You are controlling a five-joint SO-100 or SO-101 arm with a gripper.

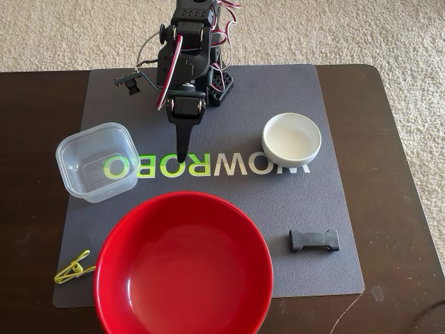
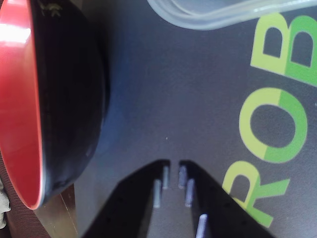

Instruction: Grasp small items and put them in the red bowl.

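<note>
The large red bowl sits at the front of the mat, empty; the wrist view shows its red inside and dark outer wall at the left. My gripper points down at the mat's lettering just behind the bowl, shut with nothing in it. A clear square tub stands to its left, and its rim shows in the wrist view. A small white bowl is to the right. The black bar clip lies right of the red bowl. At the mat's front left corner lies the yellow-green clothespin.
Everything rests on a grey mat with green-white lettering, laid on a dark wooden table. The arm's base stands at the mat's back edge. Beige carpet surrounds the table.
</note>
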